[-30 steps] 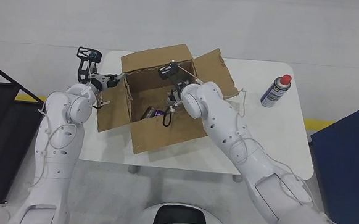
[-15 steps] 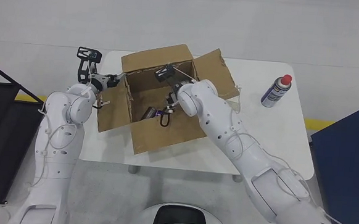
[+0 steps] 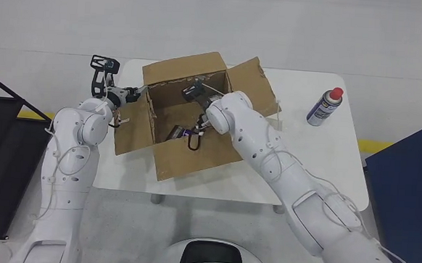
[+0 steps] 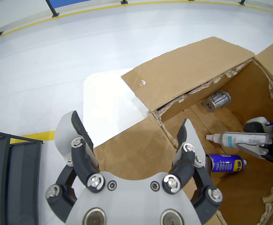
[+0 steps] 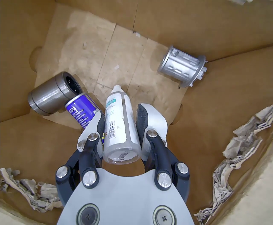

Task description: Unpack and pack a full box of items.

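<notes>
Right gripper (image 5: 121, 116): jaws clamped on the white squeeze bottle (image 5: 119, 136), inside the cardboard box (image 3: 195, 158), just over the blue can (image 5: 82, 107) lying on the box floor. Steel cylinder (image 5: 50, 95) touches that can. Ribbed aluminium part (image 5: 182, 66) lies in a far corner of the box. Left gripper (image 4: 130, 119): jaws apart, holding nothing, at the box's side flap. Red-capped spray can (image 3: 324, 106) stands outside the box, well apart from it.

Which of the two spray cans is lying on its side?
The blue spray can inside the cardboard box. The red-capped spray can stands upright on the table, outside the box.
</notes>
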Motion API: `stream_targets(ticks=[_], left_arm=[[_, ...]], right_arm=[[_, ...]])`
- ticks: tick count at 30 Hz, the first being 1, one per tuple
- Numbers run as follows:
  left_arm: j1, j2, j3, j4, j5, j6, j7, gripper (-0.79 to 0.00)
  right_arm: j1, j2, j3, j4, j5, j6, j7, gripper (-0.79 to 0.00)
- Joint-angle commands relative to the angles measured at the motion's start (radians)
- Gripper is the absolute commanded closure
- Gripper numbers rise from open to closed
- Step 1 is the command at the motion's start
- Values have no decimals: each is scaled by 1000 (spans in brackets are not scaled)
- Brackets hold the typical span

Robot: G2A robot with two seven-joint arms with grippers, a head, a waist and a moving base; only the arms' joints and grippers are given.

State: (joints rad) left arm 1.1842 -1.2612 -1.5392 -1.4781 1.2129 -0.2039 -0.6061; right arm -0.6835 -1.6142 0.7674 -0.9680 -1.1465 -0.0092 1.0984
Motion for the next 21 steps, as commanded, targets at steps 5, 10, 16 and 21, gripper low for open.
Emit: stream_targets(ticks=[5,10,16,21], left_arm=[[0,0,0,0,0,0,0,-785],[0,0,0,0,0,0,0,-785],[0,0,0,0,0,0,0,-785],[0,0,0,0,0,0,0,-785]], right_arm=[[25,-11,-11,42,2,-4,32,0],[34,-14,0,44,22,-27,20,0],[-6,9,83,-56,74,-69,-52,0],[-115,51,200,-247,95,-115,-107,0]])
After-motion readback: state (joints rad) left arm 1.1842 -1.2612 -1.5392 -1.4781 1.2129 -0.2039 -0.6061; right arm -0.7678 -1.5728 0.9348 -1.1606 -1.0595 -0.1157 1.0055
